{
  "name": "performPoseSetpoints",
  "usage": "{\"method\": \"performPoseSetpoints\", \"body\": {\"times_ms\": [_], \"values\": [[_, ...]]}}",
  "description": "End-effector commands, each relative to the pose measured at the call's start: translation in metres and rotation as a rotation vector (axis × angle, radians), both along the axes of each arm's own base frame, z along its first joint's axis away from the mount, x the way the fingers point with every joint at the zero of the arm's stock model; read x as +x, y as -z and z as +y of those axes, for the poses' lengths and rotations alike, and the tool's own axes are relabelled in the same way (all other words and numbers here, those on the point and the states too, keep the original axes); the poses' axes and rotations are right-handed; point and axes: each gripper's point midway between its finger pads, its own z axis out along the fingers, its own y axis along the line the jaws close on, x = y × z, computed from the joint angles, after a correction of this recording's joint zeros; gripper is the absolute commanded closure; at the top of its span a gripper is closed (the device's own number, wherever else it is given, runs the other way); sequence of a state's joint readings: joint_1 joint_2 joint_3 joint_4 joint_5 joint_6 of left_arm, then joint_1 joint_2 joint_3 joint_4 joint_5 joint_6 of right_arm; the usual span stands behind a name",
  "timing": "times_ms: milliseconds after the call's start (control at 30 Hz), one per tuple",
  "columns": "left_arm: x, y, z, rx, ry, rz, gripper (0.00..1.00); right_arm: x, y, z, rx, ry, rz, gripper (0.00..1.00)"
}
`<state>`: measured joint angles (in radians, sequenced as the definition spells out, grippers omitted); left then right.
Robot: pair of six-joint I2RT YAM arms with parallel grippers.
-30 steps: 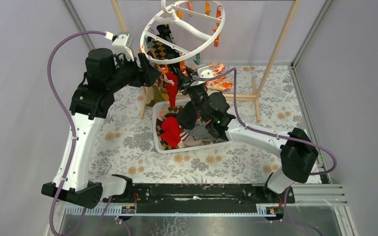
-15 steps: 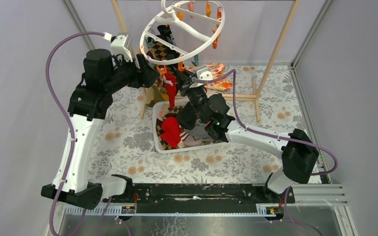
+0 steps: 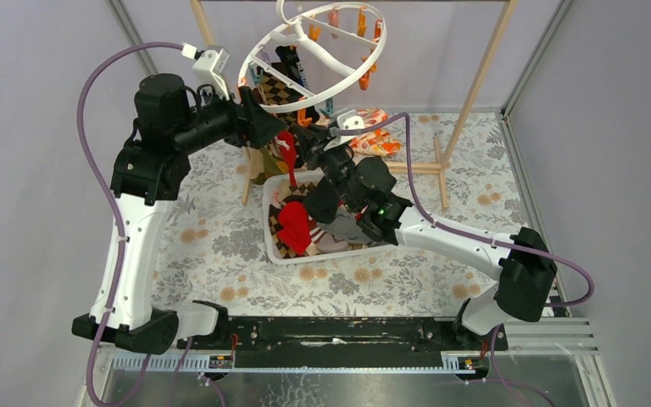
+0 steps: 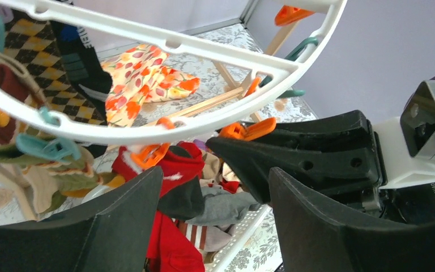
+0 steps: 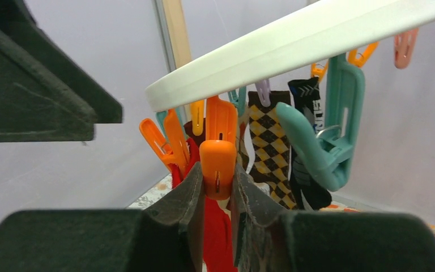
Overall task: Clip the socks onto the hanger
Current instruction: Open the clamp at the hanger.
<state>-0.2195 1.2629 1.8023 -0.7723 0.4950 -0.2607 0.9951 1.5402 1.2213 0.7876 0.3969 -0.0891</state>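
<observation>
Hanger (image 3: pixel 309 58) hangs above the basket (image 3: pixel 268 220) on the desk, its ring a little shifted since a second ago. Right tool (image 5: pixel 217 173) has come closer and clenches one orange clip (image 5: pixel 217 152) over one red sock (image 5: pixel 212 232). Left tool (image 4: pixel 215 175) is released beside the rim. One argyle sock (image 5: pixel 269 141) and one black sock (image 5: pixel 301 93) hang clipped.

Ahead of left hand (image 4: pixel 209 187): hanger ring (image 4: pixel 90 133) above, right hand (image 5: pixel 217 175) on orange clip (image 5: pixel 217 152).

Bright, even light; soft-focus wrist-view foregrounds.
</observation>
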Motion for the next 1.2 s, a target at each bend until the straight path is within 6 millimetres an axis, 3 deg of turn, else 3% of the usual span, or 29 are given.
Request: {"method": "performPoseSetpoints", "body": {"times_ms": [0,467,1167], "values": [[-0.004,-0.014,-0.02,-0.03,0.098,-0.021,0.24,-0.024,-0.034,0.016,0.06,-0.108,-0.031,1.0],[0.018,-0.004,-0.039,-0.029,0.126,-0.007,0.24,-0.032,-0.035,0.034,0.044,-0.181,-0.03,1.0],[0.039,-0.025,-0.047,-0.135,0.099,-0.065,0.33,-0.049,-0.035,0.043,0.099,-0.294,-0.01,1.0]]}}
